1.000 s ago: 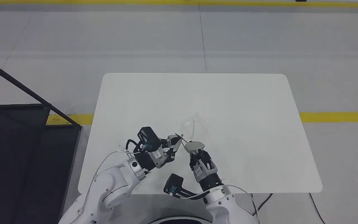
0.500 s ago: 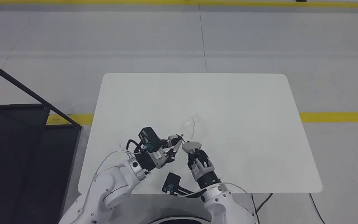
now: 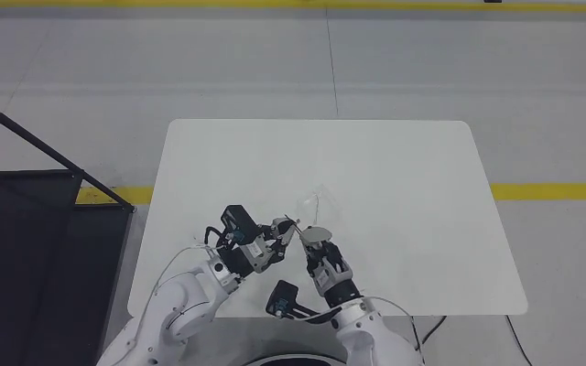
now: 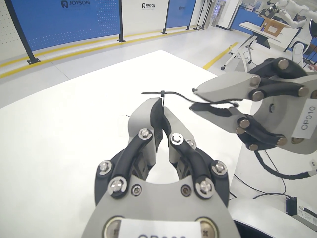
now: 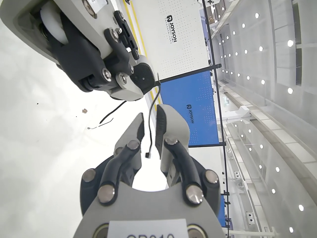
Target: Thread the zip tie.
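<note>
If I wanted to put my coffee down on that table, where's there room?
Plenty. The table is bare across its far half and all down the robot's right side. It is crowded only near the front edge, left of middle, where the left gripper and right gripper meet at the zip tie, with small scraps just beyond them.

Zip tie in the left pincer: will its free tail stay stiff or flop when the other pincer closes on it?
Probably springy, not limp: the zip tie juts from the left pincer in a gentle unsupported curve. It looks thin and likely very light, so it may bend aside or slip when the open right pincer closes.
</note>
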